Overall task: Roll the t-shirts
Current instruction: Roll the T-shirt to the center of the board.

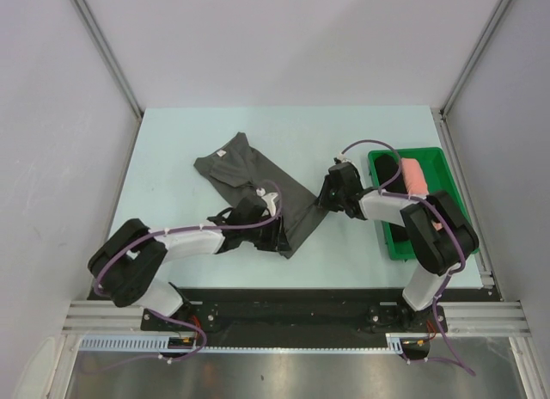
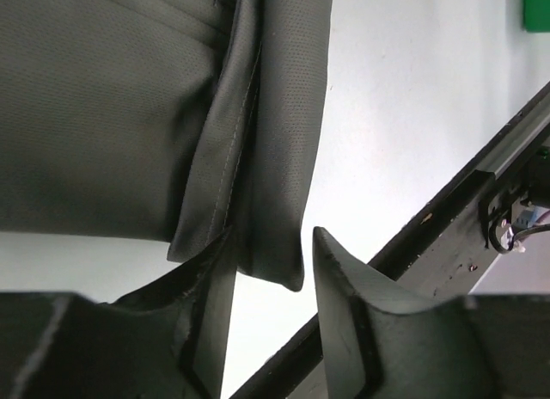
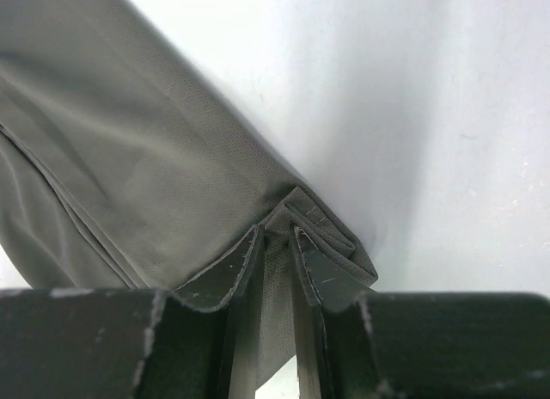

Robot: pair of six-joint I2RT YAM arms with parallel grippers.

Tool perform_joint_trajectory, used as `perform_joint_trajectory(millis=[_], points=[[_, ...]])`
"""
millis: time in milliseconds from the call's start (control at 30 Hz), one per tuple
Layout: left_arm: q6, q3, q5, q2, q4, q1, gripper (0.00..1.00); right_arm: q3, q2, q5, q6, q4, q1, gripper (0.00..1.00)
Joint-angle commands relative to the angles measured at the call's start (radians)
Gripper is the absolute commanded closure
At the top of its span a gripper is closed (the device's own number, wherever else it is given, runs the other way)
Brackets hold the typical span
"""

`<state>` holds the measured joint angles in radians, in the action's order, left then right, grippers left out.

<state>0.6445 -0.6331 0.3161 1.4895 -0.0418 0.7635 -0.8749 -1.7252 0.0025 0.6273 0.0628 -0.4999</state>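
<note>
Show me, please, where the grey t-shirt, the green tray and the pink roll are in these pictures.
grey t-shirt (image 1: pixel 249 171): top view, flat middle of the cloth.
green tray (image 1: pixel 436 162): top view, bare far right corner.
pink roll (image 1: pixel 414 177): top view, middle of the roll.

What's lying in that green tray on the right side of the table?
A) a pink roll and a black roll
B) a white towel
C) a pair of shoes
A: the green tray holds a salmon-pink roll beside a black roll.
</note>
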Motion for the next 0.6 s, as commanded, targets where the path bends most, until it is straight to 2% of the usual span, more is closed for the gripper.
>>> perform_joint_trajectory(millis=[0,167,233,267,367,567], points=[[-0.06,-0.057,-0.061,-0.073,0.086,-0.004,0.51,-0.032,-0.024,0.045,-0.009,-0.04,0.004,0.78],[-0.118,-0.111,-0.136,-0.11,0.164,0.028,0.48,-0.039,-0.031,0.04,-0.009,-0.041,0.003,0.78],[-0.137,-0.126,-0.188,-0.112,0.186,0.049,0.44,-0.041,-0.031,0.04,-0.009,-0.043,0.003,0.78],[-0.143,-0.138,-0.208,-0.107,0.207,0.078,0.39,-0.042,-0.033,0.037,-0.008,-0.044,0.003,0.78],[-0.166,-0.166,-0.313,-0.083,0.264,0.143,0.34,-0.045,-0.034,0.036,-0.008,-0.043,0.004,0.78],[-0.163,-0.189,-0.455,-0.041,0.289,0.247,0.34,-0.05,-0.039,0.036,-0.008,-0.046,0.001,0.78]])
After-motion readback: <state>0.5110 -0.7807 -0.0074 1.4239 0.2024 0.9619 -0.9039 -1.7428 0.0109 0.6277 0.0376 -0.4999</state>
